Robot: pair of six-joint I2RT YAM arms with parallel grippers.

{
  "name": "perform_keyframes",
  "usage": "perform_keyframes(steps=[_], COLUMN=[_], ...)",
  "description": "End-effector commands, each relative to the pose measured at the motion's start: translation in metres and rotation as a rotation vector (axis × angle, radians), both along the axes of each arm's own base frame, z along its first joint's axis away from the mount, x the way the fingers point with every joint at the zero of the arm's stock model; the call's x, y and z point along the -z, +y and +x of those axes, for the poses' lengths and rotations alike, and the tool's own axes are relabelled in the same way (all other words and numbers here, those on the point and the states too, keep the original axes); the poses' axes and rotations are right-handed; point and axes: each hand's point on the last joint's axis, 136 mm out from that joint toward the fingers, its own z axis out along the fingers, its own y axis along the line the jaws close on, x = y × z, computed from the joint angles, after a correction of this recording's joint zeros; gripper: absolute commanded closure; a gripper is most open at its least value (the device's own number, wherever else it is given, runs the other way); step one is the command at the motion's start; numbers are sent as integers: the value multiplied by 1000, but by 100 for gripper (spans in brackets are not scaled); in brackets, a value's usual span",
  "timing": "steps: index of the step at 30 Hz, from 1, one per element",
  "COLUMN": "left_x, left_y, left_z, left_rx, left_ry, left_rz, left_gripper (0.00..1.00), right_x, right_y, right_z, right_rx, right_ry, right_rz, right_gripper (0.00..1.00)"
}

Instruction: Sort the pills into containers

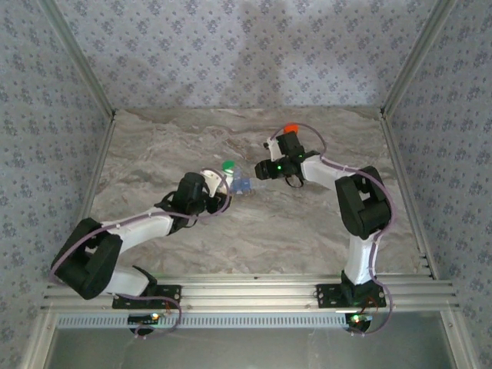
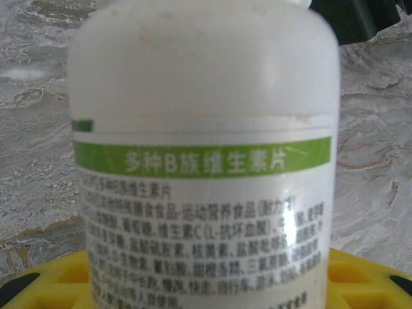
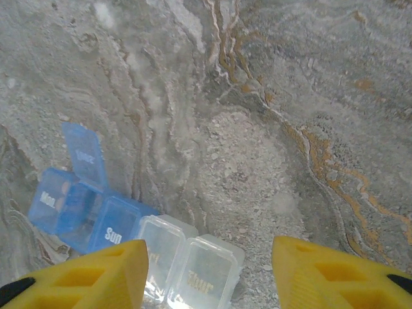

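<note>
Where the right gripper hangs released, yellow fingers spread on nothing, the pill box lies on the marble table just beyond one fingertip, its clear end reaching into the gap. Left gripper: clamped on white bottle.

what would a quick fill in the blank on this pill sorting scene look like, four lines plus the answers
1. The band across the label of the white bottle is ___.
2. On the pill box, the compartment marked Sun is coloured ___.
3. Its compartment marked Thur is not tinted but ___.
4. The right gripper hangs over the pill box with its jaws ___.

Missing words: green; blue; clear; open
</note>
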Motion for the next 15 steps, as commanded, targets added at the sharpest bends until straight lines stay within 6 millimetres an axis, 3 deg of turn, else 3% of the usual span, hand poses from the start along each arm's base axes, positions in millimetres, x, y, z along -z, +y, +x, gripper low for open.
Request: perform_keyframes(steps=[1, 15], left_x=[-1, 34], left_y=[-1, -2], left_z=[5, 10], left_rx=[-10, 2], left_ry=[18, 183], left_rz=[13, 136], left_gripper=[100, 100], right_x=[9, 31], right_y=[4, 17], right_z=[-1, -30], right_rx=[8, -36], right_ry=[47, 124], right_rz=[12, 42], right_gripper=[47, 52])
